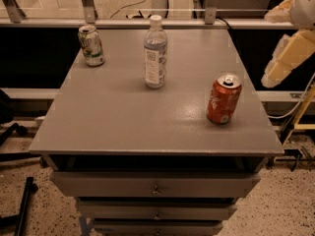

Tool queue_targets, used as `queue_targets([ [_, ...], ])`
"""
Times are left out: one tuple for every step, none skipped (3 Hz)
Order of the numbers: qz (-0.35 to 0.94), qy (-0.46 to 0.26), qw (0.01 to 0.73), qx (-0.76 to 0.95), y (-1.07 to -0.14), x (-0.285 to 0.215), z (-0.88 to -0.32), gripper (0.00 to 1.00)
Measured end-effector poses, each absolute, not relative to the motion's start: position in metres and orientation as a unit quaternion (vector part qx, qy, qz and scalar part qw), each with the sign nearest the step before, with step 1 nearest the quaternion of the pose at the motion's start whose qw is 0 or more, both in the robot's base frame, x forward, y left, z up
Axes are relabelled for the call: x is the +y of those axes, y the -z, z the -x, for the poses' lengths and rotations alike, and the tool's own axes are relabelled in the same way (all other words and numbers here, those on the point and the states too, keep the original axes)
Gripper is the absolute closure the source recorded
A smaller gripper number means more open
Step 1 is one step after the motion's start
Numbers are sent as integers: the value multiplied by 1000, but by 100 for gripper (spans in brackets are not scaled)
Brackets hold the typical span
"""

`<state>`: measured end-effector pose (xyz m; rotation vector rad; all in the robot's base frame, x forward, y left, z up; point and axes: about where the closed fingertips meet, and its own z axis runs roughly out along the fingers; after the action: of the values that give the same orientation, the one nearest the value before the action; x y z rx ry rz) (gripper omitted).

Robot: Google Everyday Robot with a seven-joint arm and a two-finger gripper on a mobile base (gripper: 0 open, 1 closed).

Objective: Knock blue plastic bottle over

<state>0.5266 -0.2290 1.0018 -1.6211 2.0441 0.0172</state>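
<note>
In the camera view, the blue plastic bottle (pixel 155 53) stands upright on the gray table (pixel 123 122), in the back middle part. Its long axis is vertical and its white cap points up. The tool (pixel 288 58) hangs beyond the table's right edge, well apart from the bottle. Its fingers are apart.

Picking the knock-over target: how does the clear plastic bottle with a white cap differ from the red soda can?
The clear plastic bottle is taller than the red soda can. The bottle is see-through, the can opaque. The bottle stands farther back, the can nearer the gripper, right of the grey table. Both stand upright.
</note>
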Motion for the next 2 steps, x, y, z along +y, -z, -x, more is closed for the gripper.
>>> queue_targets([
  [599, -6, 263, 756, -1002, -229, -527, 0],
  [611, -17, 280, 740, -1001, -202, -547, 0],
])
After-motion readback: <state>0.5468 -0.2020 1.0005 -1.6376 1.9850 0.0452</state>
